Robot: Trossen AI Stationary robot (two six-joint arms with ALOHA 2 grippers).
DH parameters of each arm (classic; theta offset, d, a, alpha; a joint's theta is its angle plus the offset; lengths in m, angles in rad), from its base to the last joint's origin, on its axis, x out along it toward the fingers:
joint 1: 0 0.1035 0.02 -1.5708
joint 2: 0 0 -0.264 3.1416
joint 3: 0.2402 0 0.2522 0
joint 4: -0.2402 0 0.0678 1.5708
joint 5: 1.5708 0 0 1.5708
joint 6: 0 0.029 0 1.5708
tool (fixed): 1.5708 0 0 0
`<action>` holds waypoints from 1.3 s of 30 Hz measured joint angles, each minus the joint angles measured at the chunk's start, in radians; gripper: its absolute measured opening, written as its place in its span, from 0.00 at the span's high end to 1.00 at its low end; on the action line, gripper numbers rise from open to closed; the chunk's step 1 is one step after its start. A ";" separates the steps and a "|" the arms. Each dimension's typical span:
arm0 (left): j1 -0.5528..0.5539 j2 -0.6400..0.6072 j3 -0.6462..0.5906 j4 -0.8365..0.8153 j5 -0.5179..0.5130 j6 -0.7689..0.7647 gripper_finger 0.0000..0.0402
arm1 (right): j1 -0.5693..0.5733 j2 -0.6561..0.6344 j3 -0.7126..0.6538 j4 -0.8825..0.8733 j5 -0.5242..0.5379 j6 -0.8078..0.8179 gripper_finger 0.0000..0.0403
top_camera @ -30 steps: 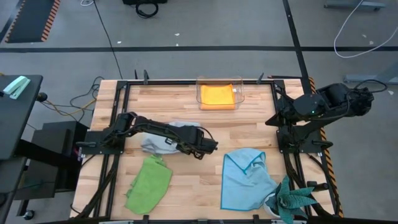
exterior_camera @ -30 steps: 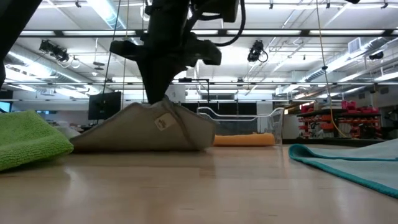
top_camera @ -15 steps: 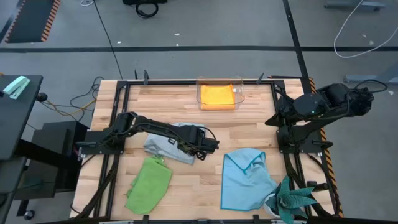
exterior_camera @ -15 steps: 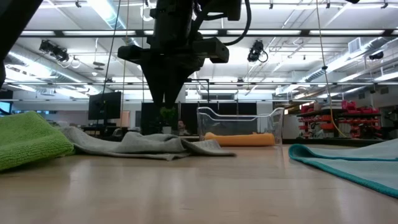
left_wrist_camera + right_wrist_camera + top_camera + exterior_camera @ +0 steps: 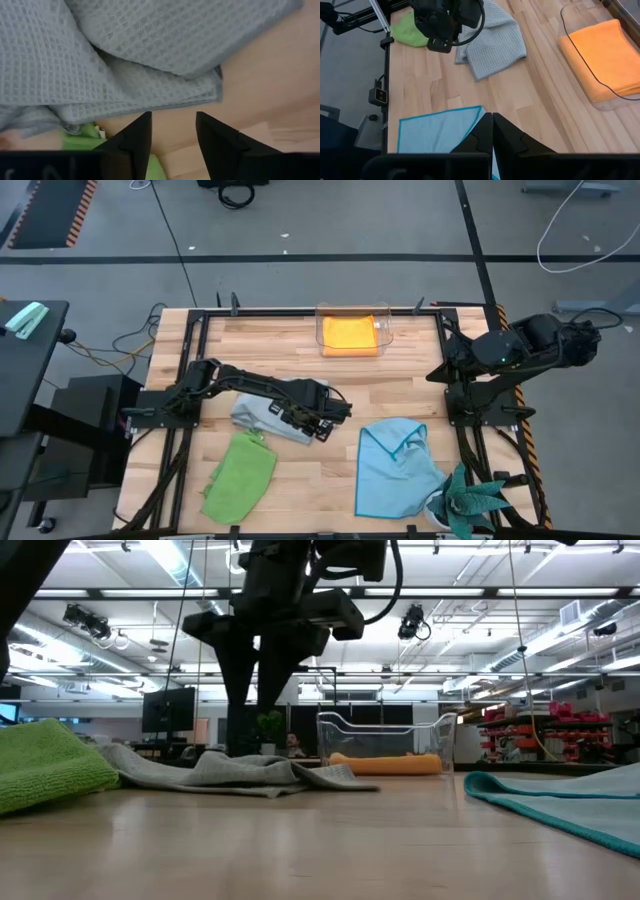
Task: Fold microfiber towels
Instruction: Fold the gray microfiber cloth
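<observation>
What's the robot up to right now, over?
Left gripper open, above grey towel, nothing held. Right gripper shut, parked at table's right edge. Grey towel lies crumpled flat; nothing in the way.

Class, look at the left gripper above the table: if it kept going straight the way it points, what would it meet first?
Probably the bare wooden table, just past the grey towel's edge. The left gripper points down with open fingers, though depth is hard to judge.

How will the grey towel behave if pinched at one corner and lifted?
Likely floppy: the grey towel lies in loose overlapping folds. Probably light, being thin waffle weave. It should drape and drag on the table, not hold shape.
</observation>
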 joint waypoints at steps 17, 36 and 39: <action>0.008 0.047 0.000 -0.018 0.078 0.149 0.65 | 0.000 0.000 0.000 0.017 0.000 -0.009 0.97; 0.008 0.130 -0.014 0.043 0.088 0.278 0.68 | 0.000 0.008 0.000 0.021 0.000 -0.010 0.97; 0.008 0.144 -0.013 0.063 0.089 0.290 0.70 | 0.000 0.007 0.000 0.022 0.000 -0.009 0.97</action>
